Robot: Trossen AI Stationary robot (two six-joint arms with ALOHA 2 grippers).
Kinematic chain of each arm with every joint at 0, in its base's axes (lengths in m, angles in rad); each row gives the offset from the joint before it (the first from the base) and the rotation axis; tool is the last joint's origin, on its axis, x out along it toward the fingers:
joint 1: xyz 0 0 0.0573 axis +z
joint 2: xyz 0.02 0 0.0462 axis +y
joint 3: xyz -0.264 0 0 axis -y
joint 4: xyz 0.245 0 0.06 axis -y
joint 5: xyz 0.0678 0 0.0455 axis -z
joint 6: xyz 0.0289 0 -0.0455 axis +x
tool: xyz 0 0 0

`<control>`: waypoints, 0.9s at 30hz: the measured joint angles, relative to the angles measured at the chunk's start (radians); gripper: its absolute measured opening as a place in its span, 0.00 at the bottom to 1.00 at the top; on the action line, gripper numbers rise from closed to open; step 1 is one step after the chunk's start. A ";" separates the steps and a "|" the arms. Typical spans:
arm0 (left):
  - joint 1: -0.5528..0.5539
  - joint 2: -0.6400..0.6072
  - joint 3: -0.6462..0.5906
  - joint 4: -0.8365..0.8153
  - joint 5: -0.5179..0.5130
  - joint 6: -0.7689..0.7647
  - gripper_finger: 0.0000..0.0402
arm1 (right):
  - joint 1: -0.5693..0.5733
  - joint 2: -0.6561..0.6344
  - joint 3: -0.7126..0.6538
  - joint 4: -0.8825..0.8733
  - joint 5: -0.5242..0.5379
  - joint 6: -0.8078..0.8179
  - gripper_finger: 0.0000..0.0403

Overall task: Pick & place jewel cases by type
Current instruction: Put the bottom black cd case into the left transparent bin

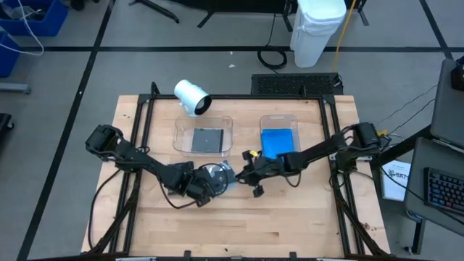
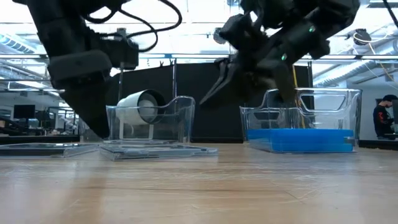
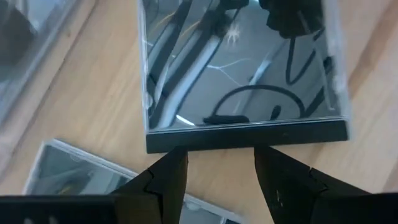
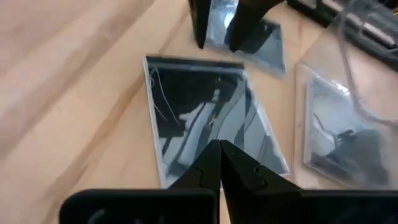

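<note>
- Your left hand is half open and holds nothing; the clear case lies flat on the surface, just ahead of its fingers.
- Your right hand is closed above the same case, opposite side.
- The left hand is nearer.

Your wooden table carries two clear trays side by side toward the back: the left tray and the right tray. You also have a white cylinder lying behind the left tray, and two dark jewel cases flat on the wood in front of it.
</note>
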 joint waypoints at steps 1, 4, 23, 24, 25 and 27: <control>0.002 0.000 -0.014 0.017 0.007 -0.002 0.48 | 0.000 0.017 0.010 -0.003 0.000 -0.013 0.00; 0.003 0.000 -0.041 0.027 0.014 -0.022 0.48 | -0.005 0.051 0.026 -0.010 -0.001 -0.037 0.00; 0.058 0.000 -0.095 0.180 0.050 -0.073 0.48 | -0.074 0.072 0.031 -0.178 0.000 0.111 0.00; 0.058 0.000 -0.095 0.179 0.050 -0.073 0.48 | -0.074 0.072 0.031 -0.181 0.000 0.112 0.00; 0.058 0.000 -0.095 0.176 0.057 -0.072 0.48 | -0.074 0.072 0.031 -0.179 0.000 0.112 0.00; 0.058 0.000 -0.095 0.175 0.085 -0.069 0.48 | -0.074 0.072 0.031 -0.180 0.000 0.117 0.00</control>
